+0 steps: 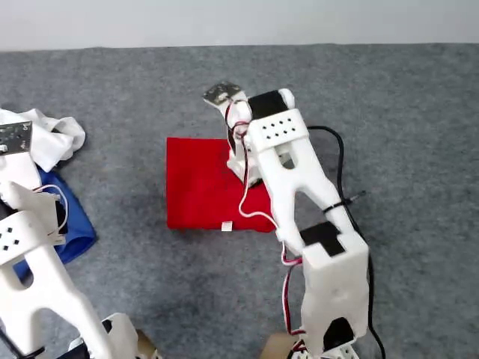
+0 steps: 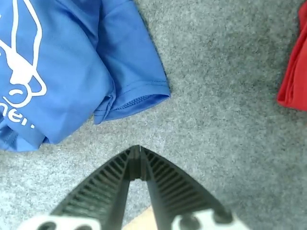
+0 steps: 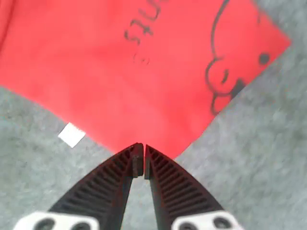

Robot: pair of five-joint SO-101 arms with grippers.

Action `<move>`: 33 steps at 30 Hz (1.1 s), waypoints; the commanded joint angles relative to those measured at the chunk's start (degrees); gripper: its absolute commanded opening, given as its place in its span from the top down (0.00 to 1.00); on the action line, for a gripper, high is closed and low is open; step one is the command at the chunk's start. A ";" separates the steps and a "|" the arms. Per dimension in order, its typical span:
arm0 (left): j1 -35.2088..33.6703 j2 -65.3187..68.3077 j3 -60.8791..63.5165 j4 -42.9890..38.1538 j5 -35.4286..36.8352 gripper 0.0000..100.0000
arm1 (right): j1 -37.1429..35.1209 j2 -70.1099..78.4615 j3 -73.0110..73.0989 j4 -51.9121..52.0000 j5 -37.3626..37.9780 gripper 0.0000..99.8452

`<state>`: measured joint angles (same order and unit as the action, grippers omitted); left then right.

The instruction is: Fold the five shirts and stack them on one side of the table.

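Right arm (image 1: 299, 187) stretched from the near table edge toward the middle, bent down over a folded red shirt (image 1: 198, 191). Right gripper (image 3: 140, 146) with fingers pressed together and holding nothing, tips over the shirt's edge next to bare table; contact with the cloth impossible to tell. Left arm (image 1: 37, 262) raised at the near left corner, above a blue shirt (image 2: 57, 62). Left gripper (image 2: 139, 151) likewise closed and empty, over bare surface near a blue sleeve. Red shirt lying flat as a neat rectangle near the table's centre, dark printed drawing on top, small white tag (image 3: 71, 134) sticking out at one edge. Blue shirt rumpled at the left side, white print on it, apart from the red one. Crumpled white shirt (image 1: 52, 134) just behind the blue one, at the far left. Grey carpet-like table (image 1: 389, 112) under everything. From overhead, much of the blue shirt hidden beneath the left arm, the red shirt's right side covered by the right arm, the white shirt cut off at the frame's edge.
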<state>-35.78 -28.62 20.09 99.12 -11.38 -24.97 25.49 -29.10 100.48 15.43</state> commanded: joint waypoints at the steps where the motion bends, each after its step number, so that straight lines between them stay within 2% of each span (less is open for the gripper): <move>1: -2.02 -1.67 -0.48 1.32 0.18 1.00 | 0.75 -7.87 3.96 2.24 -3.69 0.99; 5: -3.52 -1.58 -0.31 1.32 0.18 1.00 | 0.75 -10.59 10.20 1.63 -5.45 0.99; 12: -3.69 -1.58 -0.31 1.32 0.26 1.00 | 4.26 -7.60 25.32 -13.23 -5.36 0.99; 17: -3.69 -1.58 -0.31 1.32 0.26 1.00 | 4.44 -5.41 32.00 -17.89 -5.36 0.99; 21: -3.69 -1.58 -0.31 1.32 0.26 1.00 | 5.23 -6.37 32.44 -16.31 -5.36 0.99; 27: -3.69 -1.58 -0.31 1.32 0.26 1.00 | 6.73 -17.63 28.48 -12.44 -5.10 0.99; 33: -3.69 -1.58 -0.31 1.32 0.18 1.00 | 6.73 -18.86 26.99 -23.87 -4.75 0.99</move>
<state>-39.21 -28.62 20.18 99.12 -11.38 -18.99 8.53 0.44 82.11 10.51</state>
